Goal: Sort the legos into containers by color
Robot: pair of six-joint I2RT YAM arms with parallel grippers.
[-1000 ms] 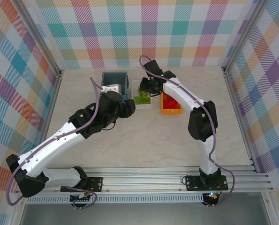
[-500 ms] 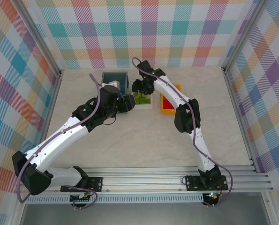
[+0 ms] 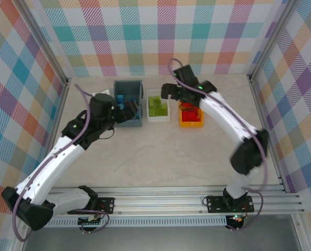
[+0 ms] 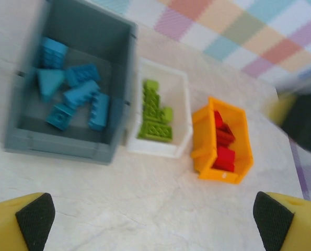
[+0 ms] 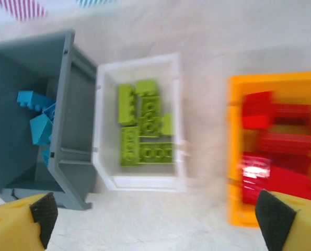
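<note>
Pale tabletop (image 4: pixel 145 198) carries three bins (image 4: pixel 122 99) holding colour-sorted legos (image 4: pixel 156 119).

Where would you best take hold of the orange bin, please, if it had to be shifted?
I'd pinch the near end wall of the orange bin from above, one finger inside and one outside. It is open-topped with thin upright walls, that end faces the arms, and the white bin crowds its left side. The red bricks seem to leave a little room there.
</note>
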